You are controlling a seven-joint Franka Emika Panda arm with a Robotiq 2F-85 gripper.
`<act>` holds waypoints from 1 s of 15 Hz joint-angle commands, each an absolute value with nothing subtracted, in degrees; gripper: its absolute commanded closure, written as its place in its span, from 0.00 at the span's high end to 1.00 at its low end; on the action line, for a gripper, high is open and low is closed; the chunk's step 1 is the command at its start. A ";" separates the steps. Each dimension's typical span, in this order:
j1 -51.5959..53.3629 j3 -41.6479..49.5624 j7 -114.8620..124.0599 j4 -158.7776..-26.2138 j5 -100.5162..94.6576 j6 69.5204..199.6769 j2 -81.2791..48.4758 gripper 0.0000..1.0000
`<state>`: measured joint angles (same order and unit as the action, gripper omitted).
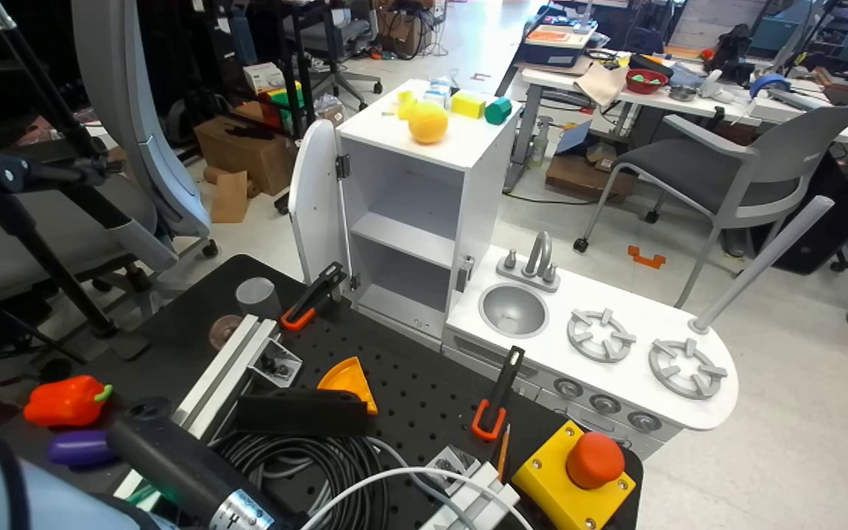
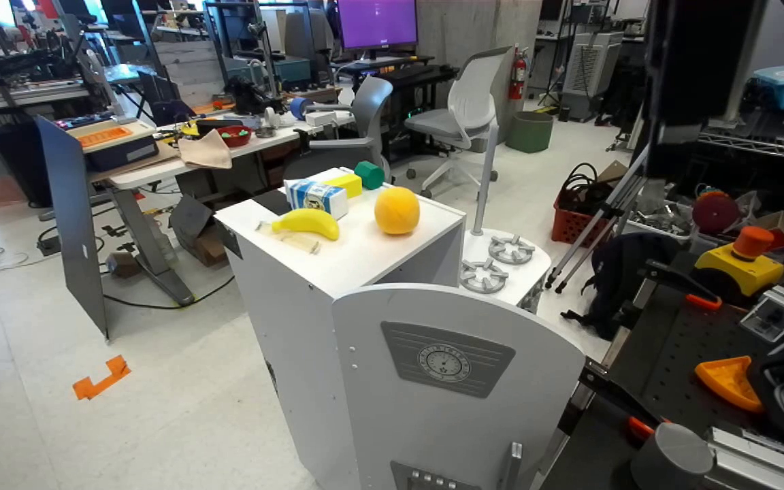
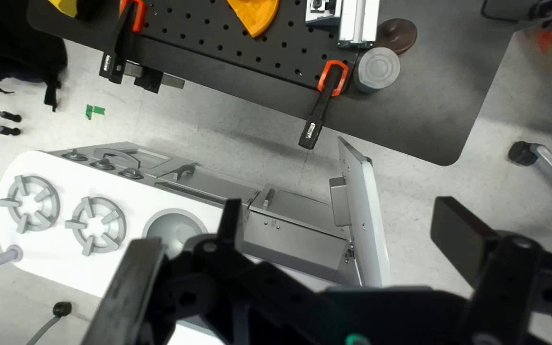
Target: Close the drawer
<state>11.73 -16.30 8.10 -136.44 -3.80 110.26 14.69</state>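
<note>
The drawer is a tall white door panel [image 1: 317, 199] of the toy kitchen cabinet [image 1: 483, 195]. It stands swung open, and the cabinet's shelves show. In an exterior view the door's outer face [image 2: 433, 422] shows a grey badge near the top and a handle lower down. In the wrist view the door [image 3: 369, 215] is seen from above, nearly edge-on. My gripper [image 3: 338, 215] is open with nothing between its fingers. The door appears between the two fingers in the picture but lies farther off, below them. I cannot make out the fingers in either exterior view.
An orange ball [image 1: 428, 122], a banana [image 2: 307, 222], a carton [image 2: 317, 197] and blocks sit on the cabinet top. The sink and stove counter [image 1: 461, 313] adjoins it. A black table [image 1: 409, 353] with clamps [image 1: 313, 294] and a grey cylinder [image 3: 377, 69] stands near the door.
</note>
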 commanded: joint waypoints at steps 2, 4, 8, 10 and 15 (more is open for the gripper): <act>11.79 -16.81 14.74 -130.16 -7.63 111.78 1.93 1.00; 12.38 -16.41 16.54 -127.06 -9.25 110.31 -3.47 1.00; 14.38 -15.72 17.75 -119.94 -10.11 106.64 -12.83 1.00; 15.60 -15.40 17.18 -115.36 -9.27 103.48 -17.53 1.00; 18.81 -13.39 18.40 -106.56 -10.26 96.17 -25.72 1.00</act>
